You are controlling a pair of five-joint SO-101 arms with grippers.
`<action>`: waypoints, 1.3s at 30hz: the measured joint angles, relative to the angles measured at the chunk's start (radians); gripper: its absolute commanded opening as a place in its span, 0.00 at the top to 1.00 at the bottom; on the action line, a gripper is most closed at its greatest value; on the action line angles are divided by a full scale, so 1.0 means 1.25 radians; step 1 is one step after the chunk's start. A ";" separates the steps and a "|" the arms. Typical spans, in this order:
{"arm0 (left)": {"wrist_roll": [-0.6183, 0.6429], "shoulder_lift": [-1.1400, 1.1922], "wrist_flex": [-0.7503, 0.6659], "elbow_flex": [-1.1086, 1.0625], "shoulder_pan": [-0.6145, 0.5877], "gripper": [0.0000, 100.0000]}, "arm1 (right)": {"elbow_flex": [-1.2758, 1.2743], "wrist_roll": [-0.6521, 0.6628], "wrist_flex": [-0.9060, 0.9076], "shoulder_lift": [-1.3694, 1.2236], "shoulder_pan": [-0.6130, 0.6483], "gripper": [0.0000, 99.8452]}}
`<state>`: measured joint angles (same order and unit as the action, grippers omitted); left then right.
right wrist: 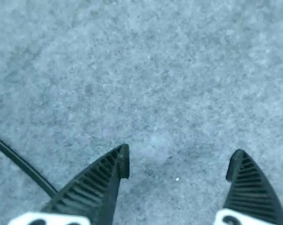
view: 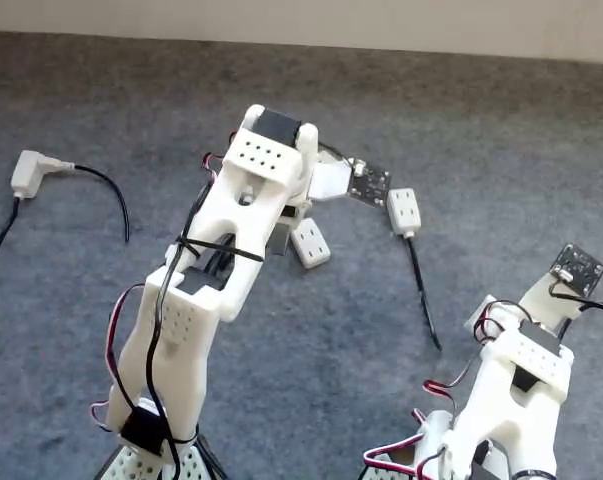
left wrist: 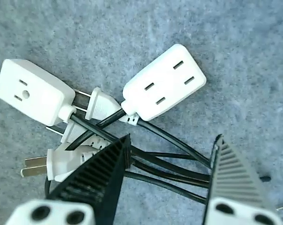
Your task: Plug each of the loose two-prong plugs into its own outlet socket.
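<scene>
My left gripper [left wrist: 172, 143] is open just above a tangle of black cords [left wrist: 174, 171]. Past its fingertips lies a white multi-socket block [left wrist: 164, 82]. Beside that is a white cube outlet [left wrist: 31, 91], with a two-prong plug [left wrist: 96, 104] at its side, prongs showing against it. Another two-prong plug [left wrist: 54, 161] lies loose by one finger [left wrist: 101, 176]. In the high view, the left arm [view: 231, 250] covers this cluster, with one socket block [view: 311, 243] peeking out. My right gripper [right wrist: 181, 154] is open over bare carpet, with a black cord [right wrist: 19, 164] beside it.
A second white outlet block [view: 404, 211] lies right of the left arm, its black cord [view: 423, 290] trailing toward the right arm [view: 516, 385]. A white outlet block [view: 29, 172] with a plug in it rests far left. Grey carpet [view: 481, 120] covers the table.
</scene>
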<state>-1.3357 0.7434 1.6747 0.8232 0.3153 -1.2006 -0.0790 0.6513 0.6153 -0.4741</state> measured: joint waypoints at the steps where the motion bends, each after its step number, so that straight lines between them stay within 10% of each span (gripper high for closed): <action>1: -0.005 0.000 0.000 0.000 0.000 0.71 | 0.000 0.000 0.000 0.000 0.000 0.68; 30: -0.045 0.141 -0.155 0.016 0.058 0.69 | -0.001 0.005 0.000 0.000 0.017 0.68; 39: -0.045 0.142 -0.005 0.223 0.036 0.69 | -0.015 0.005 0.000 0.000 0.037 0.68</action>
<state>-1.3924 0.9214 1.6686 1.1024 0.3598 -1.2190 -0.0729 0.6513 0.6153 -0.4281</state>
